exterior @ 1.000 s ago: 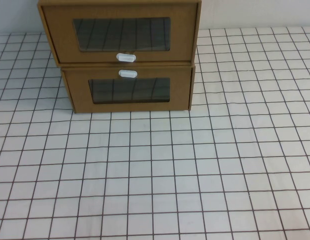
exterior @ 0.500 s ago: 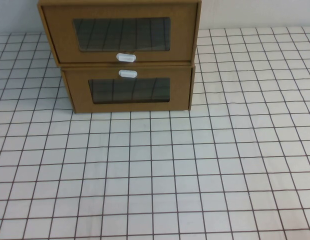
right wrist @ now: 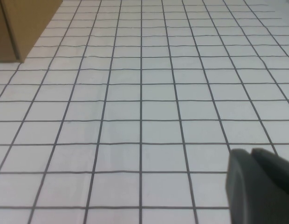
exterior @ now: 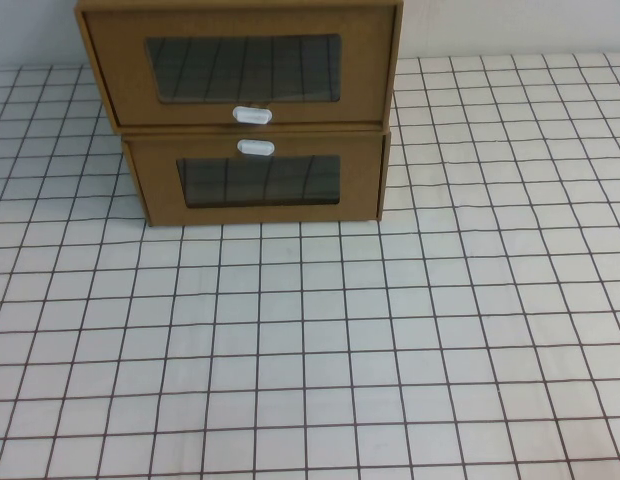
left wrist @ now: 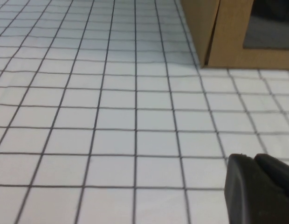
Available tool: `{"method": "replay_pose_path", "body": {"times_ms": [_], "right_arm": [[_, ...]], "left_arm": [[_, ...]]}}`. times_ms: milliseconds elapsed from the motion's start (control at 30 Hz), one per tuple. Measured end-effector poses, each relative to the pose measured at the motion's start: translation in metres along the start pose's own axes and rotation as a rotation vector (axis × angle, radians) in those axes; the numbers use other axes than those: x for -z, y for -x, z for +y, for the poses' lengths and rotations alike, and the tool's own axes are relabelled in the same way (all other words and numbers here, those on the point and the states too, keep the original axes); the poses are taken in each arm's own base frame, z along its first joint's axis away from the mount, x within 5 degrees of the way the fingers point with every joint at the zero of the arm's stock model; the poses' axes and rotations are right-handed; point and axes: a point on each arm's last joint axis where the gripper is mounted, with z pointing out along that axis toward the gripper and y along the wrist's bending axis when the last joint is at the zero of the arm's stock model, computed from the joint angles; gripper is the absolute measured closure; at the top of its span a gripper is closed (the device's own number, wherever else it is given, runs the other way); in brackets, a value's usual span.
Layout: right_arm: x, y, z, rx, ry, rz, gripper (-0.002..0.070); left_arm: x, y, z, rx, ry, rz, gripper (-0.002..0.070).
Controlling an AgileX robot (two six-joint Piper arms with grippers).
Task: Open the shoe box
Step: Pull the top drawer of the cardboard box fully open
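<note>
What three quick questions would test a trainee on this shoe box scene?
1. True or false: the top box and bottom box stand side by side.
2. How many white handles show?
3. The left gripper and right gripper are: A on a handle; B low over the table, clear of the boxes; C inside a box.
Key: 1 false, stacked; 2 two; 3 B.
</note>
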Motion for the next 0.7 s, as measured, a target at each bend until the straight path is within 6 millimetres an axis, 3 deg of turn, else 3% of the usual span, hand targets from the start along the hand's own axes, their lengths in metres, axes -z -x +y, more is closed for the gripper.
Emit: {"method": "replay_pose_path", "body": {"times_ms": [300,700], "right_arm": [[0.000,0.000,0.000,0.000,0.000,0.000,0.0690],[0.000,0.000,0.000,0.000,0.000,0.000,0.0689]], "left_arm": [[0.003,0.020,-0.006,0.461,-0.118,-0.207,0.0679],[0.004,0.024,-0.006,0.489,-0.129,-0.245,0.0679]]}}
